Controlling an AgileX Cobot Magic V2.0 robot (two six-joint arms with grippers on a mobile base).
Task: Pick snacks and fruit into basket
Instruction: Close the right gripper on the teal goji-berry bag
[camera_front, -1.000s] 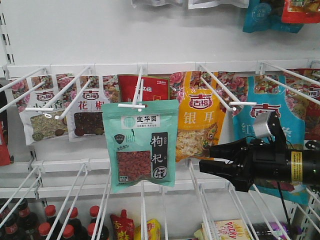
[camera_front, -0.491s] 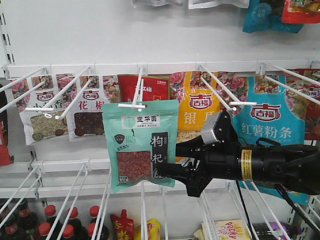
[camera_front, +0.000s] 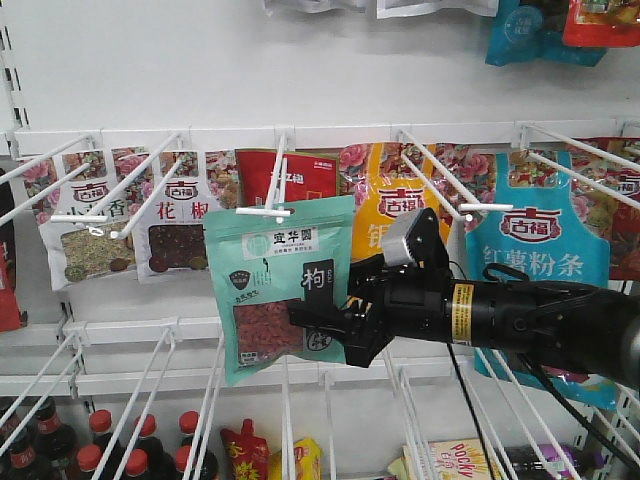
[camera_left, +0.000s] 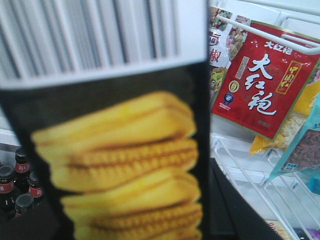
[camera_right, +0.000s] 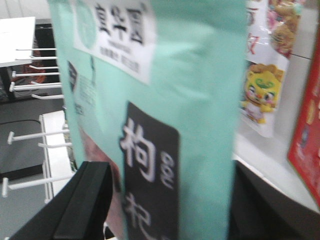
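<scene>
Pouches all along the peg row, so count them off in the front view. One mint-green pouch hangs out front, with two white pouches to its left. One red pouch sits behind it, then one orange pouch and one blue pouch off to the right. Below left stands a cluster of red-capped bottles, too bunched to count cleanly.

The mint-green pouch hangs from a white peg, tilted, with its top edge rising to the right. One arm reaches in from the right, and the right claw is at the pouch's lower right corner, over the black strip. The claw is spread. The right wrist view shows the pouch filling the gap, with one dark finger at its left edge and the other dark mass on its right. Whether the fingers touch the pouch, I cannot tell.

In the left wrist view, a blurred black packet with a barcode and yellow biscuits covers the left and middle of the frame. The left claw shows only as dark shapes on either side of it, so I cannot tell whether it is spread or pinching.
</scene>
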